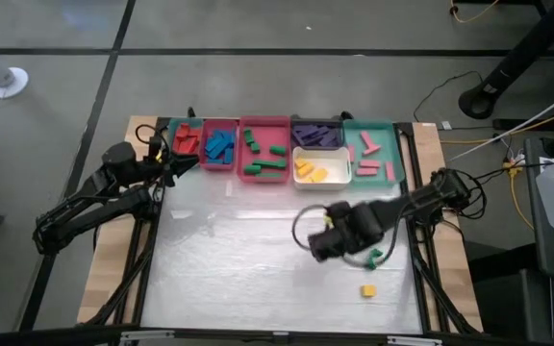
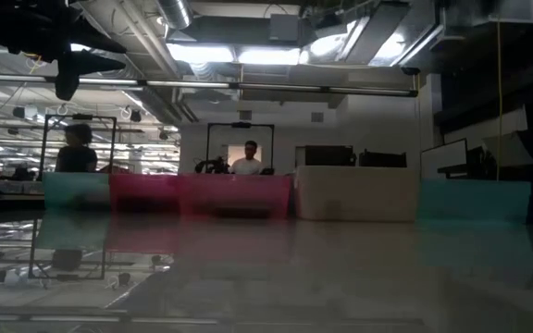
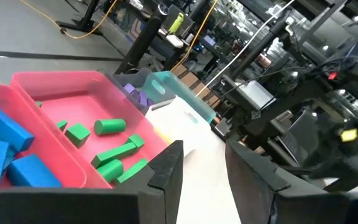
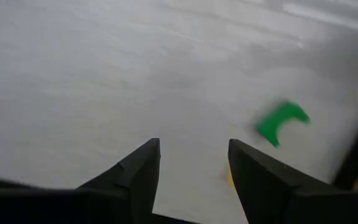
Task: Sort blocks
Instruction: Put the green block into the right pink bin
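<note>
Two loose blocks lie on the table's near right part: a green arch-shaped block point(image 1: 375, 257) point(image 4: 281, 121) and a yellow block point(image 1: 367, 289), whose edge point(image 4: 230, 177) peeks out beside a finger in the right wrist view. My right gripper point(image 1: 327, 246) point(image 4: 194, 146) hangs above the bare tabletop, left of the green block, pointing down, open and holding nothing. My left gripper point(image 1: 186, 165) point(image 3: 204, 149) waits open at the far left, beside the teal tray of red blocks point(image 3: 114, 152). Sorted blocks fill the trays along the far edge.
Along the far edge stand a teal tray with red blocks point(image 1: 186, 135), a pink tray with blue blocks point(image 1: 219, 146), a pink tray with green blocks point(image 1: 264, 154), a dark tray with purple blocks point(image 1: 317, 135), a white tray with yellow blocks point(image 1: 320, 170) and a teal tray with pink blocks point(image 1: 368, 154).
</note>
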